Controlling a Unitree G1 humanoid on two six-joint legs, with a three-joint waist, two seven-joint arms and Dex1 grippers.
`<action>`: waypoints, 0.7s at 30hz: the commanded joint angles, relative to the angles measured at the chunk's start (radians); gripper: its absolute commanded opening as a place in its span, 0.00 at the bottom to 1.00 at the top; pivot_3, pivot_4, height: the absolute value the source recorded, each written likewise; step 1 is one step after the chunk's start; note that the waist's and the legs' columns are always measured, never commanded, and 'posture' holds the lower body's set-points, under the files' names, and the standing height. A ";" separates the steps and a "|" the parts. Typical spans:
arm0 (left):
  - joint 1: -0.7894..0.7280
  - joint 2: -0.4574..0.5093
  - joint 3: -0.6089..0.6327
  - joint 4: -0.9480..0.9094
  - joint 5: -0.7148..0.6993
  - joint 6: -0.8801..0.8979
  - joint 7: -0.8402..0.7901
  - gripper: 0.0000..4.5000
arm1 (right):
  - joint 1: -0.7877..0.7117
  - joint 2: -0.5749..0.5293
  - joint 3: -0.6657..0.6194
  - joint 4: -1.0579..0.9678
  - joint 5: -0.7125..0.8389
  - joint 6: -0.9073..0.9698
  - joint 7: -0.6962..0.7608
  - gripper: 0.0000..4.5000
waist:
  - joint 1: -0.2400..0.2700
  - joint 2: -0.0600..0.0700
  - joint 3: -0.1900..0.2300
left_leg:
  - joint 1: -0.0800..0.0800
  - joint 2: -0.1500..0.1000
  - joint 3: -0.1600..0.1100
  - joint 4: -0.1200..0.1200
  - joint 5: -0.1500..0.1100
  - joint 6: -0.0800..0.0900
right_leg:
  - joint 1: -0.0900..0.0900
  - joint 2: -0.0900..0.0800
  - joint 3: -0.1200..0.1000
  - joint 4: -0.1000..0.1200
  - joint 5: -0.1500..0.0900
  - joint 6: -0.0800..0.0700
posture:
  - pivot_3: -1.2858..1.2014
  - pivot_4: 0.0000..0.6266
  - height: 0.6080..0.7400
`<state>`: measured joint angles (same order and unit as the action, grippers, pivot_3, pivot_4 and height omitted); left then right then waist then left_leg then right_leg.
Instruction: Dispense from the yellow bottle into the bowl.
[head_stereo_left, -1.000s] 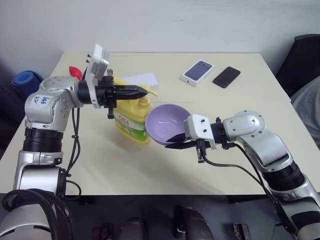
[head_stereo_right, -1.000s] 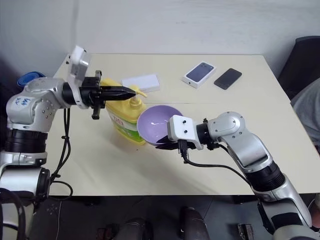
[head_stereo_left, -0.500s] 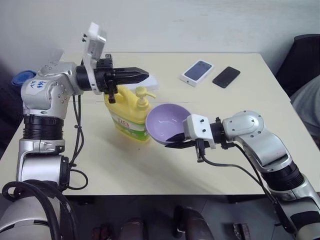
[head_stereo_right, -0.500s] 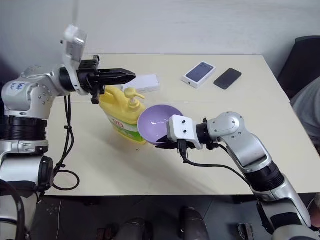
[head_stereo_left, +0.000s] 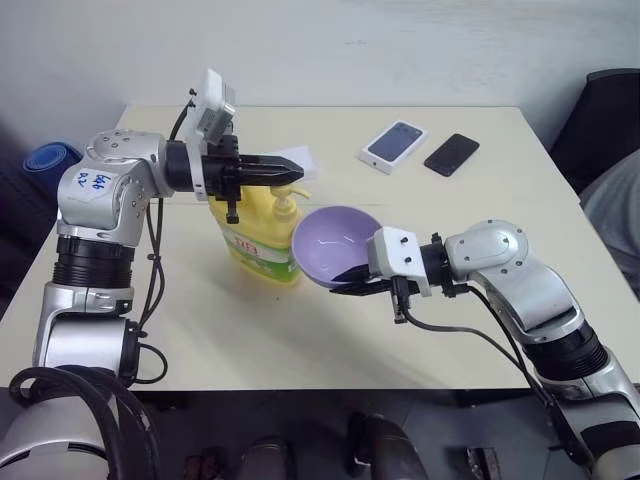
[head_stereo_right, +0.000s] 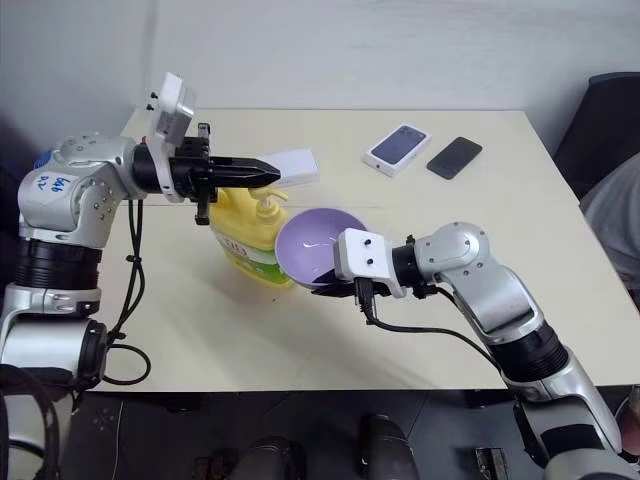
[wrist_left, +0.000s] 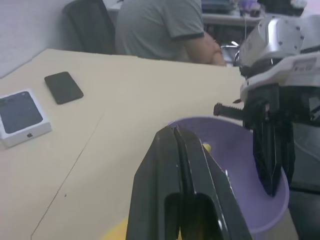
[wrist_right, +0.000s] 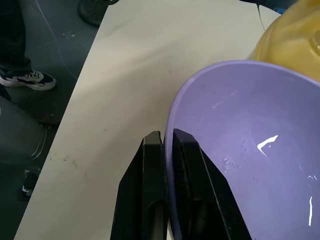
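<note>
The yellow bottle (head_stereo_left: 256, 243) stands upright on the table, its pump head (head_stereo_left: 286, 197) facing the bowl. My left gripper (head_stereo_left: 303, 165) is shut and empty, lying level just over the pump head; I cannot tell if it touches. The lavender bowl (head_stereo_left: 338, 240) is tilted toward the bottle, right beside it. My right gripper (head_stereo_left: 350, 279) is shut on the bowl's near rim, and the right wrist view shows the fingers (wrist_right: 150, 165) pinching the rim with the bowl (wrist_right: 245, 150) and the bottle (wrist_right: 295, 40) beyond. The small yellow spot seen in front of the bowl (wrist_left: 235, 160) is the tip of the pump spout.
A white phone box (head_stereo_left: 395, 143) and a black phone (head_stereo_left: 452, 153) lie at the table's far right. A white flat box (head_stereo_right: 297, 165) lies behind the bottle. A blue roll (head_stereo_left: 45, 162) is off the left edge. A seated person (wrist_left: 160, 25) and a black chair (head_stereo_left: 608, 110) are at the right.
My left gripper lifted off the pump head, which rose, then came back down to just above it. The bowl and my right gripper have stayed put.
</note>
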<state>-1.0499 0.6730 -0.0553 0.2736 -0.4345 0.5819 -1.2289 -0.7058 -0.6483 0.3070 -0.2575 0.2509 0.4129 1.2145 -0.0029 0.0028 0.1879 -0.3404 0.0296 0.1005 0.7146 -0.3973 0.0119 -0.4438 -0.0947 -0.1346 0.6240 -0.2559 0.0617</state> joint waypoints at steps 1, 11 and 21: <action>0.046 -0.004 -0.066 0.023 0.070 0.020 0.020 0.00 | -0.036 0.007 -0.021 -0.010 0.005 -0.024 -0.001 0.00 | 0.000 0.000 0.000 | 0.000 0.000 0.000 0.000 0.000 0.000 | 0.000 0.000 0.000 0.000 0.000 0.000 | 0.52 0.24 1.00; 0.112 -0.009 -0.094 0.026 0.074 0.065 0.027 0.00 | -0.050 0.007 -0.017 -0.012 0.002 -0.033 0.005 0.00 | 0.000 0.001 -0.003 | 0.005 0.001 0.002 0.000 0.000 0.000 | 0.002 -0.001 0.003 0.002 0.000 0.000 | 0.52 0.24 1.00; 0.086 -0.075 0.080 0.015 -0.066 0.018 0.034 0.00 | -0.024 -0.013 -0.035 -0.014 0.006 -0.031 0.003 0.00 | 0.000 0.001 -0.008 | 0.005 0.002 0.002 0.000 0.000 0.000 | 0.003 -0.001 0.003 0.002 0.000 0.000 | 0.52 0.24 1.00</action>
<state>-0.9769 0.6145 0.0111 0.2686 -0.4672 0.5859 -1.1922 -0.7259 -0.6546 0.3051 -0.2425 0.2445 0.3957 1.2188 -0.0028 0.0035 0.1794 -0.3356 0.0311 0.1020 0.7145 -0.3974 0.0121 -0.4411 -0.0959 -0.1318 0.6262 -0.2561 0.0613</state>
